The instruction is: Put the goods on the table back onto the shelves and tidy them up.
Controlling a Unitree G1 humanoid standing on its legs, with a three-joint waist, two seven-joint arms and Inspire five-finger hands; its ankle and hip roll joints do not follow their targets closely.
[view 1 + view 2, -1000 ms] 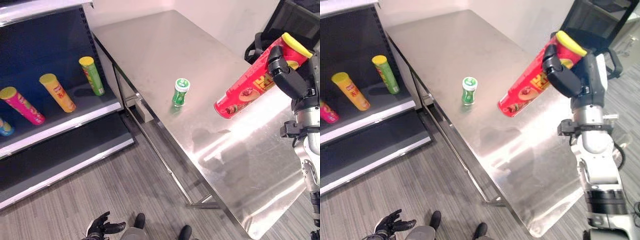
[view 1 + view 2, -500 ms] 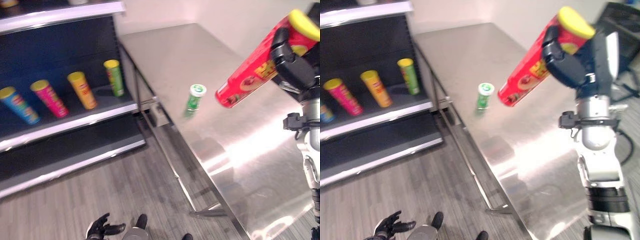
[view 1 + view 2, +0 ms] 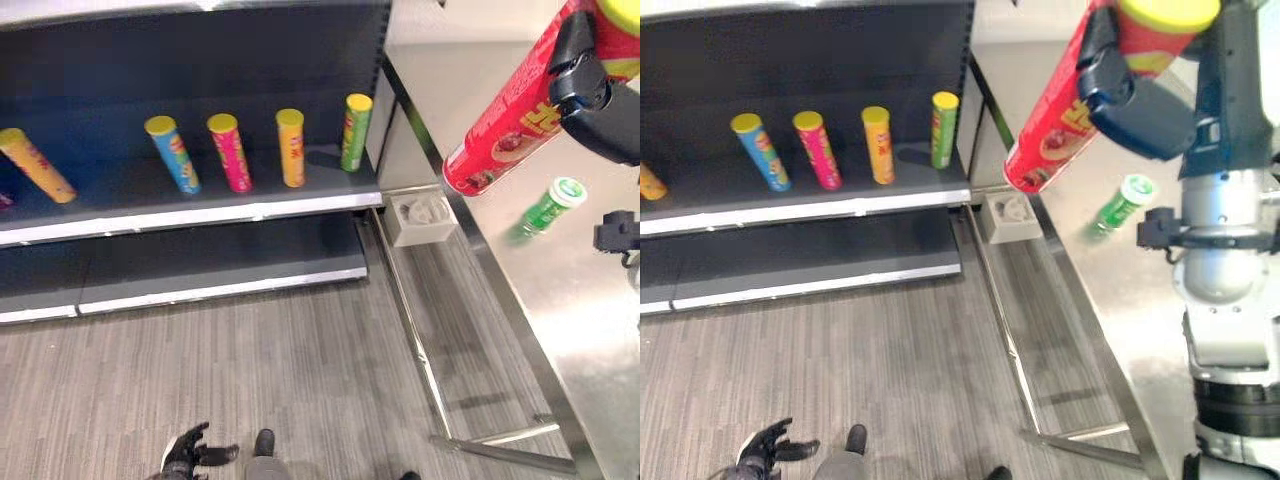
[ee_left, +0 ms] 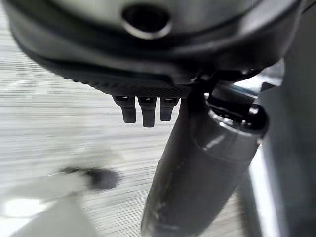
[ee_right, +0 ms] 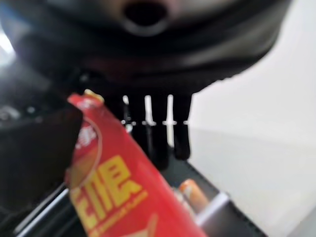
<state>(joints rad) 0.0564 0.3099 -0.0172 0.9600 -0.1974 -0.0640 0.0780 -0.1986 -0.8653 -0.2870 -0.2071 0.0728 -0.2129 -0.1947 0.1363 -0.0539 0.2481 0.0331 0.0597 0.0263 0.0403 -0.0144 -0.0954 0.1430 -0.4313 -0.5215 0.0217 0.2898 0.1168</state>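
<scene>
My right hand [image 3: 1140, 95] is shut on a tall red can [image 3: 505, 105] with a yellow lid, held tilted in the air above the table's left edge; the right wrist view has the red can [image 5: 113, 192] against the fingers [image 5: 153, 133]. A small green can [image 3: 548, 205] stands on the steel table [image 3: 600, 310] just beyond it. The dark shelf [image 3: 200, 215] carries several upright cans, among them a blue one [image 3: 172, 152], a pink one [image 3: 230, 150] and a green one [image 3: 354, 132] at the right end. My left hand [image 3: 190, 455] hangs low over the floor, fingers relaxed.
A white box [image 3: 422, 215] sits under the table's edge near the shelf. A lower shelf board [image 3: 220, 270] is bare. Grey plank floor [image 3: 300, 380] stretches in front of the shelf.
The camera has swung left, so the shelf now takes most of the view and the table sits at the right edge. The red can stays in my right hand.
</scene>
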